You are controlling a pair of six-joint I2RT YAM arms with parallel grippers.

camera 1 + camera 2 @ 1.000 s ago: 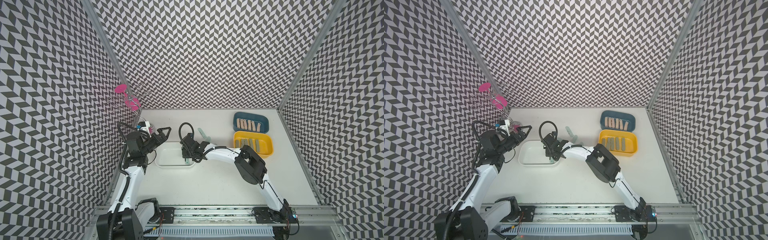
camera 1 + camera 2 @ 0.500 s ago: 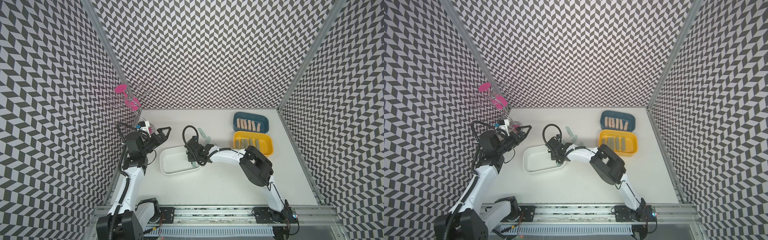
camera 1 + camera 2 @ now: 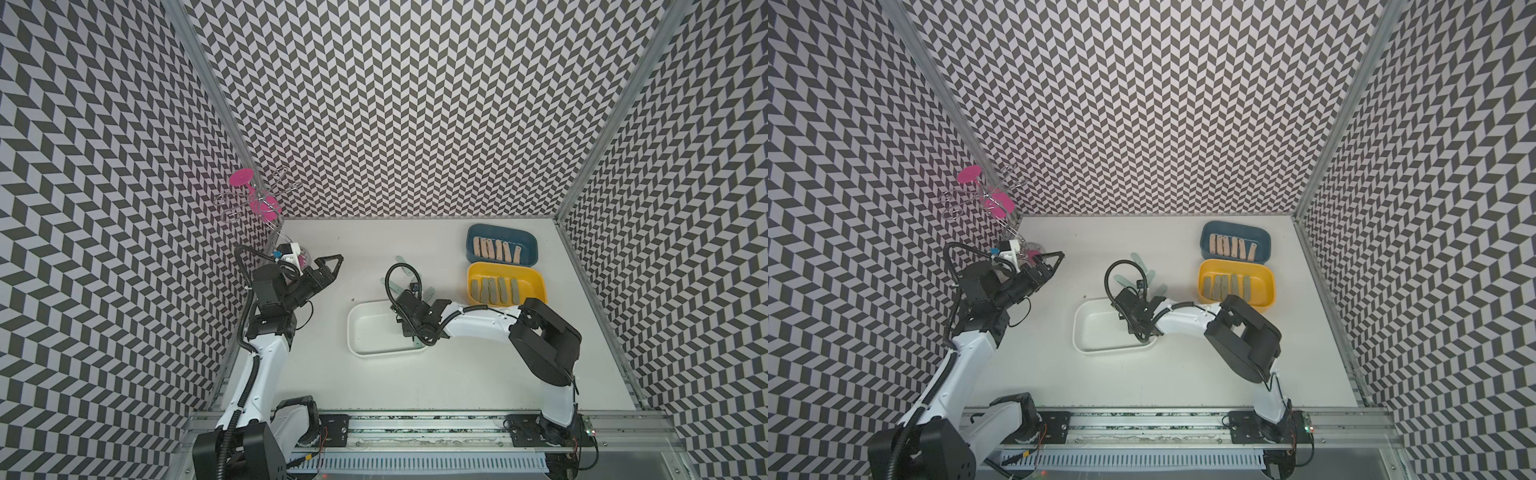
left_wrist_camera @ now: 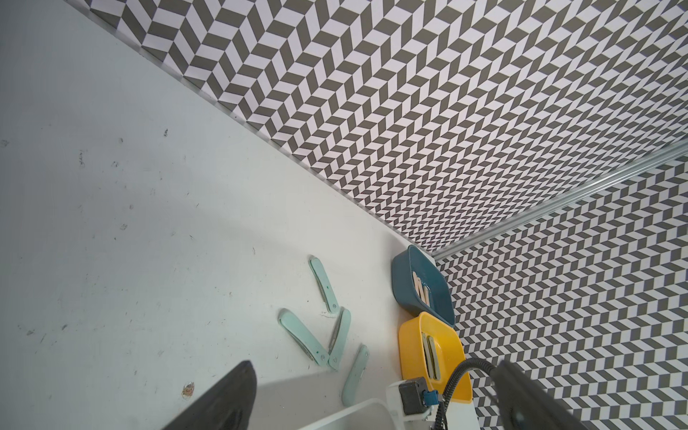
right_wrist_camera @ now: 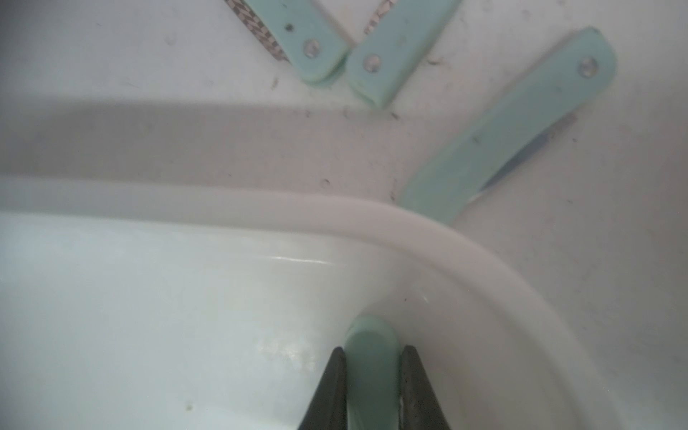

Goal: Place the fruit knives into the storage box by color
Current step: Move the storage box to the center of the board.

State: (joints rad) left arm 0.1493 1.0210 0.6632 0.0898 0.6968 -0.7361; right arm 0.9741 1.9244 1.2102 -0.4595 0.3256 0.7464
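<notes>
1. Working inside chevron walls (image 3: 415, 104), on a white table (image 3: 415, 386).
2. Counting three boxes: blue box (image 3: 498, 232) and yellow box (image 3: 528, 272) lying just beside each other near the right wall's far end, white box (image 3: 365, 332) sitting near the middle.
3. Counting six peach knives (image 3: 496, 251) side by side in the blue box, five olive knives (image 3: 496, 290) in the yellow box.
4. Counting four mint knives (image 4: 301, 337) lying loose on the table just beyond the white box, two with ends almost together.
5. Pinching a fifth knife (image 5: 368, 335), mint too, between the partly closed right gripper (image 5: 373, 350), down in a corner of the white box.
6. Hanging spread wide and holding nothing, left gripper (image 3: 328, 268), near the left wall.
7. Leaving bare table along the front edge and between the left arm and the white box.
</notes>
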